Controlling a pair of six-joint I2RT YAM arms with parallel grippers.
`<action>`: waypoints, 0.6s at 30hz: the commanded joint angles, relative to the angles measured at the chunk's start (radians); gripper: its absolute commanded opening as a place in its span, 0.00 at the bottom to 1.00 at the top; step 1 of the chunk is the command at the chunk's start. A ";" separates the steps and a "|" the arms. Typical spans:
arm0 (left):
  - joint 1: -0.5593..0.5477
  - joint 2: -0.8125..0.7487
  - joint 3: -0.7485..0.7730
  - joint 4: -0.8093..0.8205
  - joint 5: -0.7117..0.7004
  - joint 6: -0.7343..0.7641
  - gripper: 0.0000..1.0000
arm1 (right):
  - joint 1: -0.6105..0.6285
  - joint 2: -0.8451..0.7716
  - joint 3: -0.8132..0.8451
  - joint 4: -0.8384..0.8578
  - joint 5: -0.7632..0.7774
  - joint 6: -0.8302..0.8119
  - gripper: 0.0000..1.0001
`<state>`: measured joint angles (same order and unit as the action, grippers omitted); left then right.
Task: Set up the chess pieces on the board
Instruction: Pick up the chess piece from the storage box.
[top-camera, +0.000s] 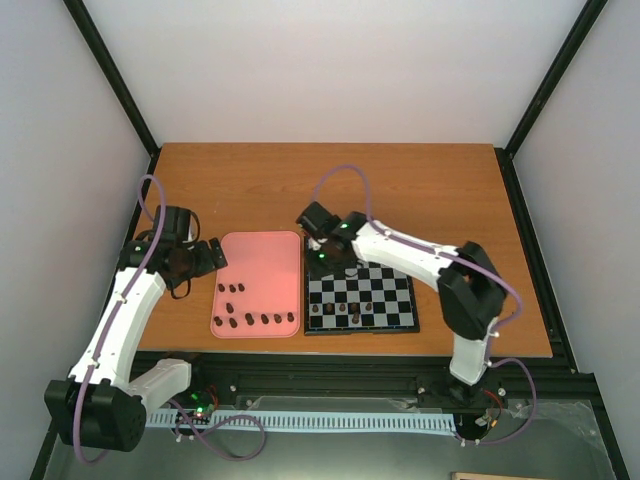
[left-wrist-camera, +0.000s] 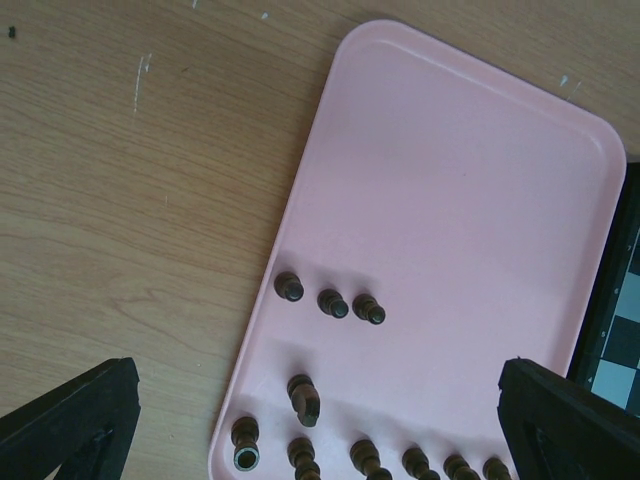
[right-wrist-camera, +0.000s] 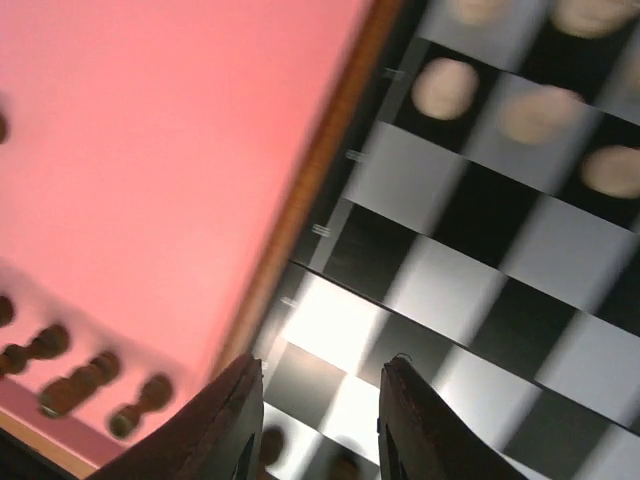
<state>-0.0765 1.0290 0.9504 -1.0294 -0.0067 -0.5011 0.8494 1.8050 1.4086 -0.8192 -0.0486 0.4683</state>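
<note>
Pink, glossy plastic fills half my right wrist view: the tray (left-wrist-camera: 450, 180), smooth, with rounded corners, lying on the grained wooden table (left-wrist-camera: 120, 200). Most of the dark chess pieces (left-wrist-camera: 338, 304) stand upright in it, small and turned like beads, bunched toward its near edge. A few dark ones already show on the board (right-wrist-camera: 450, 290), which sits just beside the tray.

My right gripper (right-wrist-camera: 320, 375) hovers over the board's edge on the tray side, jaws a narrow gap apart, with nothing between them. My left gripper (top-camera: 212, 256) hangs by the tray with its jaws spread wide and empty.

I judge that I'm between pieces. Next I need to cross to the tray and straddle one piece's slim waist squarely.
</note>
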 joint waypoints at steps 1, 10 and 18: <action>0.007 -0.026 0.060 -0.019 -0.015 -0.011 1.00 | 0.086 0.123 0.144 0.003 -0.063 -0.035 0.33; 0.007 -0.070 0.066 -0.057 -0.054 -0.022 1.00 | 0.160 0.371 0.442 -0.015 -0.148 -0.097 0.38; 0.007 -0.096 0.087 -0.093 -0.075 -0.025 1.00 | 0.168 0.542 0.638 -0.008 -0.263 -0.105 0.36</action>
<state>-0.0765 0.9531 0.9890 -1.0920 -0.0612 -0.5098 1.0111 2.2753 1.9476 -0.8185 -0.2451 0.3813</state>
